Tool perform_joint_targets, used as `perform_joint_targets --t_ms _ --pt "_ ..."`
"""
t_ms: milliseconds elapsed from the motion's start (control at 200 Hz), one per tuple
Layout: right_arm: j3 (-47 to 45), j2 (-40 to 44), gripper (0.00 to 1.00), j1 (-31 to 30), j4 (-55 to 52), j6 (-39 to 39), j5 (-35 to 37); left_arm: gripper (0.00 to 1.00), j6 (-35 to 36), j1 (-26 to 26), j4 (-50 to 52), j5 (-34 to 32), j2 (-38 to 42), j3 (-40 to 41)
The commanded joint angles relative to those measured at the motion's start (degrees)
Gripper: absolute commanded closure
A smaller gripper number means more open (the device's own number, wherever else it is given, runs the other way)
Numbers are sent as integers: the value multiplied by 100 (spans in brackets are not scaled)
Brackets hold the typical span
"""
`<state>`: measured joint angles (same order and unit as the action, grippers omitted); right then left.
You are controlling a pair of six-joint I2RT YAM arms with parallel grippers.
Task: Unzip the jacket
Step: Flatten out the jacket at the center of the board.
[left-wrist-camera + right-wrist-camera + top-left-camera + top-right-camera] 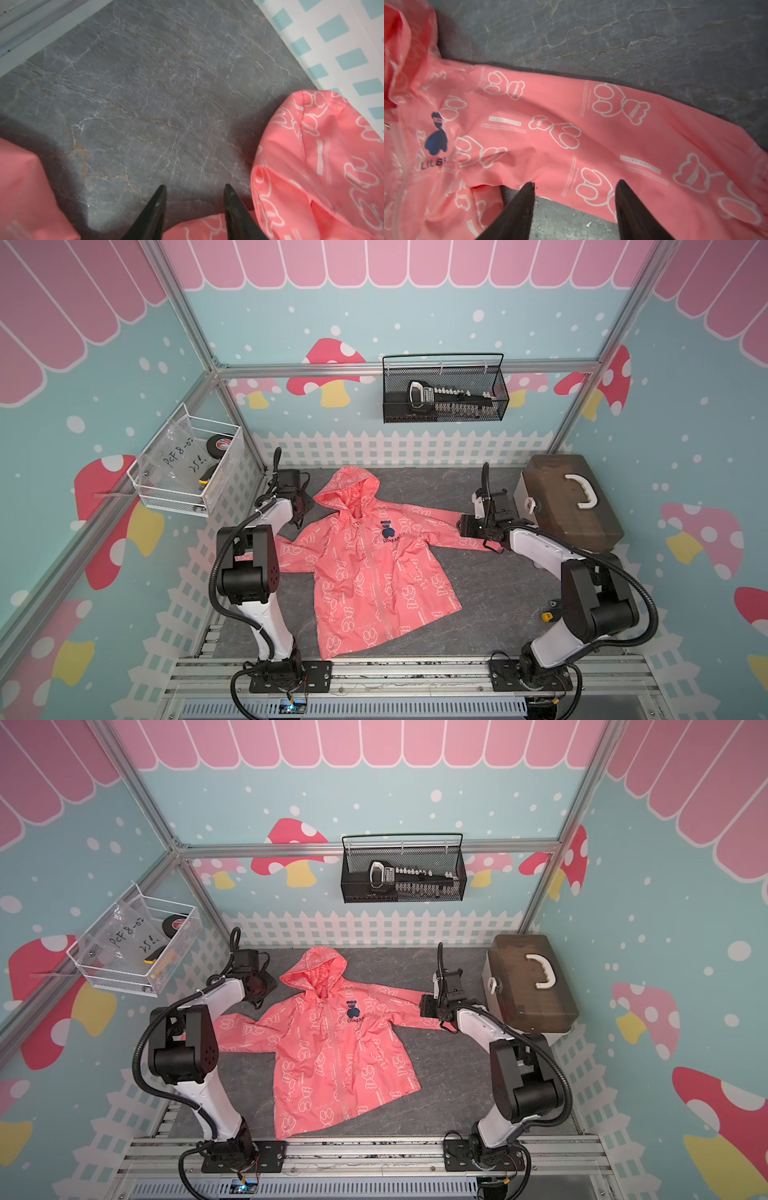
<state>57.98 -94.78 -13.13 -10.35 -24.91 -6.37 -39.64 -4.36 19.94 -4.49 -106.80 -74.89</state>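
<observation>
- The jacket (365, 568) lies flat and face up in the middle of the grey table (490, 597). Its hood points at the back wall, its hem at the arm bases, and both sleeves are spread out sideways; both top views show this (328, 1048).
- The zipper (372, 572) runs closed down the front, with the ring pull (356, 525) at the collar, just beside the navy bear logo (387, 526).
- The left gripper (301, 510) hangs beside the hood on the left arm's side, above the gap between hood and sleeve.
- In the left wrist view the left gripper (195, 185) has its jaws parted a moderate way with nothing between them. Only bare table lies under the tips. Jacket (322, 166) fabric lies close on either side and just behind the tips.
- The right gripper (463, 526) sits over the far end of the sleeve that reaches toward the right arm, well apart from the zipper, with a brown toolbox (569, 506) just to the right of it.
- In the right wrist view the right gripper (575, 181) stands wide and grips nothing. One fingertip (529, 187) sits at the sleeve's edge and the other is over the sleeve cloth.
- Whether the right tips touch the jacket (591, 135) I cannot tell.
- The logo and zipper (398, 166) show far off at the edge of that view.
</observation>
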Motion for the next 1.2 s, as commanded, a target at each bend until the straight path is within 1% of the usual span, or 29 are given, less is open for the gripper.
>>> perform_joint_targets --t_ms 0,55,125,155,195,215,235,275,350,490,595,680,756,881,941,1066,1196 --pt "513 -398 33 -16 -546 274 228 58 321 446 -789 -2 744 145" --pt "803 -607 34 -16 -831 373 437 59 638 720 -1035 17 838 135" --pt "1110 -795 38 -8 -1096 478 582 59 912 1037 -1184 154 762 -65" --pt "1201 -842 45 -10 -1164 519 551 60 910 1116 -1186 163 679 -195" --pt "1279 -875 64 -1 -1205 522 524 63 793 1178 -1189 167 501 -372" --pt "1284 -875 71 3 -1206 522 523 65 717 1194 -1196 220 393 -480" --pt "1285 -875 75 1 -1200 514 511 68 634 1199 -1211 295 272 -599" --pt "1270 -867 79 -1 -1198 496 526 73 513 1205 -1171 466 -8 -890" --pt "1228 -851 80 6 -1208 478 557 76 409 1284 -867 546 -636 -1579" --pt "1141 -863 83 38 -1215 543 455 87 438 1494 -253 633 -1779 -2809" --pt "1037 -791 84 84 -1215 566 365 92 532 1634 97 601 -2393 -3504" --pt "892 -698 85 150 -1215 542 282 97 508 1700 479 578 -2767 -3879" --pt "746 -598 85 229 -1210 501 216 100 399 1714 603 671 -2885 -3853" --pt "406 -382 86 511 -1131 150 -54 100 434 1776 694 747 -2882 -3587" --pt "157 -174 87 653 -1094 4 -69 100 442 1803 735 767 -2834 -3409" --pt "-451 655 88 845 -1039 -115 152 100 422 1825 715 890 -2689 -3019" --pt "-853 1690 88 965 -1155 -96 362 100 435 2035 696 1095 -2729 -2895"
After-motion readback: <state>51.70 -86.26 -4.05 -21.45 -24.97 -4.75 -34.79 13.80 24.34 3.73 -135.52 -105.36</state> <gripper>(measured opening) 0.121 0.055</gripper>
